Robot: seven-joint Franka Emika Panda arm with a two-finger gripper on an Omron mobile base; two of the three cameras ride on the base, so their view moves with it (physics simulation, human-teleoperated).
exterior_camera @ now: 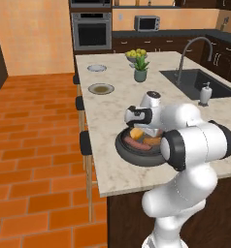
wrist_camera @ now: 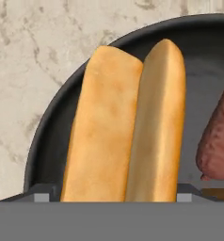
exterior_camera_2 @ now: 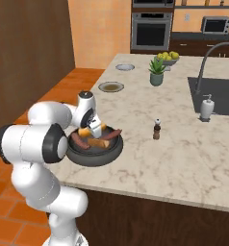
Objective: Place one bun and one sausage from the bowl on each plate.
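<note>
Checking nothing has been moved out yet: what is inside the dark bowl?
In the bowl: a bun, two sausages and another tan piece. The gripper covers the rest.

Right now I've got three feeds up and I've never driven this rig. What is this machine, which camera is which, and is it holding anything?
It is a white robot arm with a two-finger gripper on a drivable base, at a marble kitchen counter. The first two feeds are base cameras looking over the arm from its left and right. The third rides on the hand and looks down along the gripper.

The gripper is lowered into the dark bowl, its finger tips either side of a bun. A second bun lies apart from it and a sausage is beside them. I cannot tell whether the fingers are gripping yet.

Farther along the counter sit two plates with no food on them, a potted plant, a fruit bowl and a sink.
</note>
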